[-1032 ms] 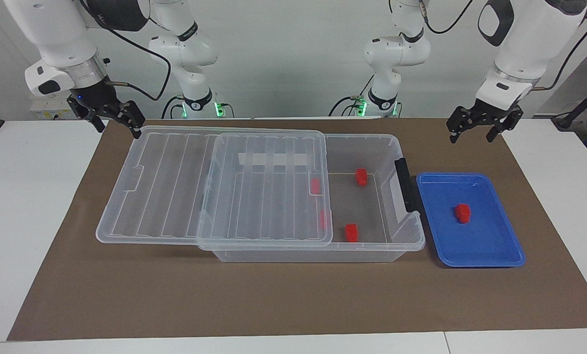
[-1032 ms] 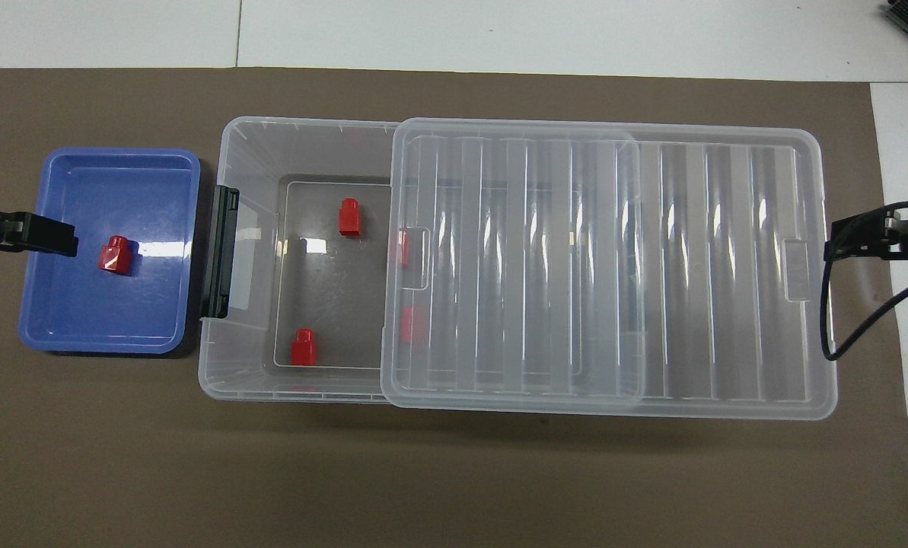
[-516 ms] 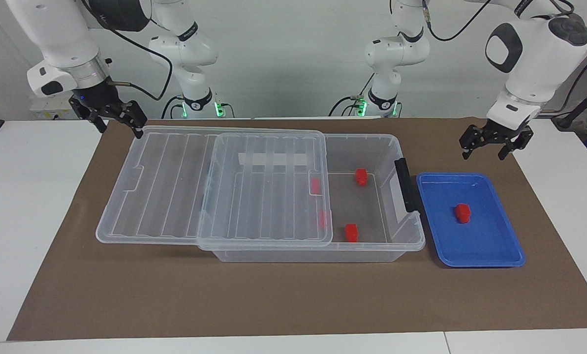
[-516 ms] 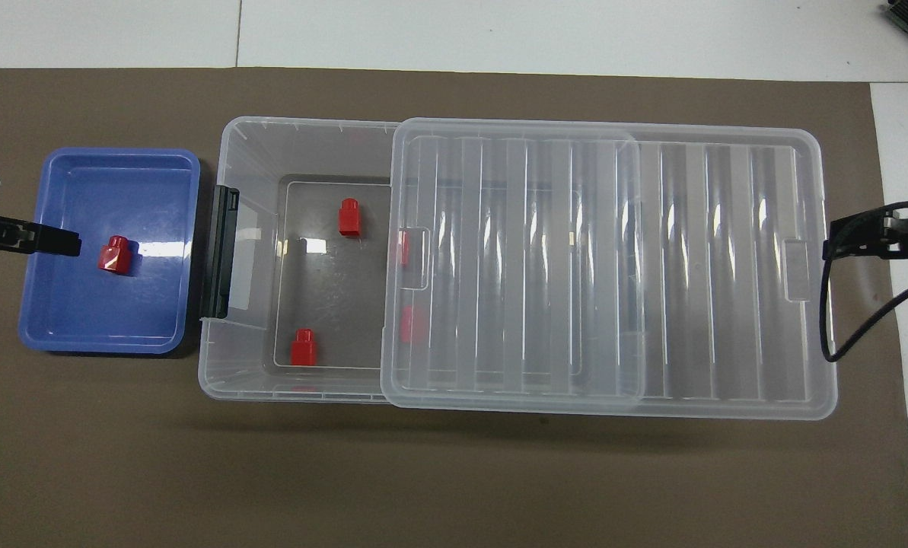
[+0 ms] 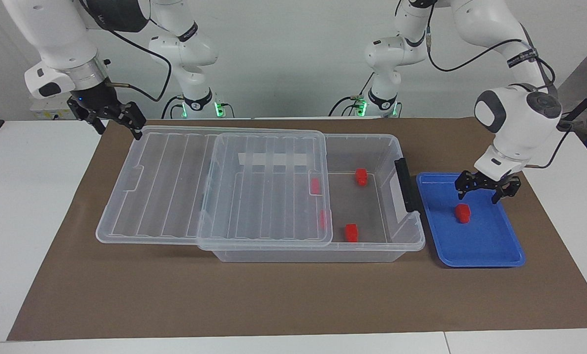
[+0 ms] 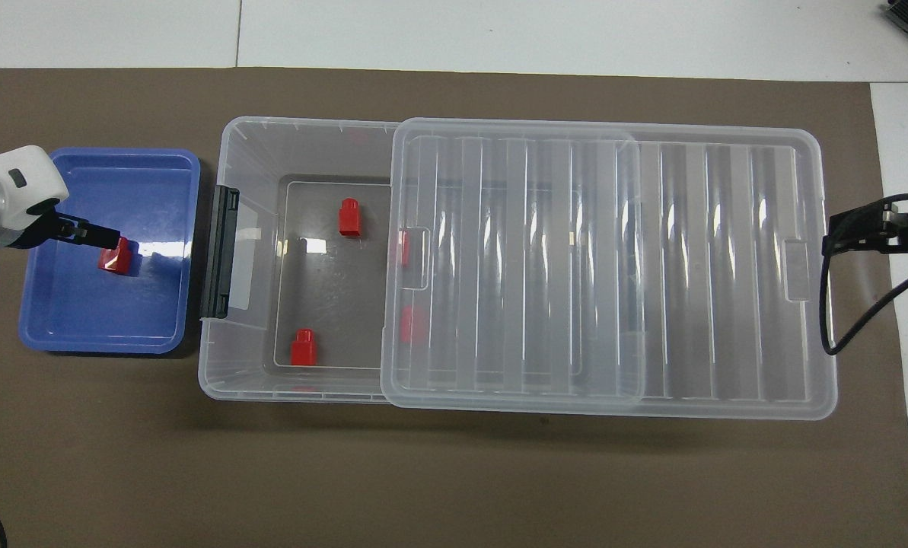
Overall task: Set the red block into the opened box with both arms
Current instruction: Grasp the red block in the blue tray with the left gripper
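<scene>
Hovering left gripper (image 5: 486,191) unclenched over red block (image 5: 462,213) | right gripper (image 5: 113,118) unclenched | two blocks blurred under lid (image 5: 214,187)

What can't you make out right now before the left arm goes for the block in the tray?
- Two red blocks under the lid: only faint red smears in both views, shape and lie unclear.
- Left gripper over the red block: overhead view shows one dark finger overlapping it; the gap above it cannot be judged.
- Right gripper: mostly cut off at the overhead view's edge.
</scene>
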Robot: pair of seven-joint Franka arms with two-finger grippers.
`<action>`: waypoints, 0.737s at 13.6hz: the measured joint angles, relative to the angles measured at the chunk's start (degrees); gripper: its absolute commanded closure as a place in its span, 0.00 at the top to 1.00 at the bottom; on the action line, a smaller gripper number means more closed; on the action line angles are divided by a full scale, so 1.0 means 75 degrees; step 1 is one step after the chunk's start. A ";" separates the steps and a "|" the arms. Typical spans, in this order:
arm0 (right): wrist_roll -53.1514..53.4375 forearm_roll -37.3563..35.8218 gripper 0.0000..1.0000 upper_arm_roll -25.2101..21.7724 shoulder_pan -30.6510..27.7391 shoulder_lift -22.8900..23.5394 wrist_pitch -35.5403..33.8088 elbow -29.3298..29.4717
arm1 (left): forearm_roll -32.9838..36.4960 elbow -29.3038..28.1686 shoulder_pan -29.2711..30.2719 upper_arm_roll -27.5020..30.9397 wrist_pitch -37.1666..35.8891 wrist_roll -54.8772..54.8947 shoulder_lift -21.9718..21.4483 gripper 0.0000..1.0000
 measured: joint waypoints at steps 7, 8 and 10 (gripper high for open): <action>0.0000 0.0008 1.00 0.0000 -0.0010 0.0000 -0.0010 0.0007 | -0.0003 -0.0519 0.0368 -0.0051 0.1070 -0.0371 0.0629 1.00; 0.0000 0.0008 1.00 0.0000 -0.0010 -0.0001 -0.0010 0.0008 | -0.0003 -0.0571 0.0363 -0.0078 0.1160 -0.0542 0.0677 1.00; 0.0000 0.0008 1.00 0.0000 -0.0010 0.0000 -0.0010 0.0008 | -0.0003 -0.0595 0.0362 -0.0096 0.1195 -0.0712 0.0695 1.00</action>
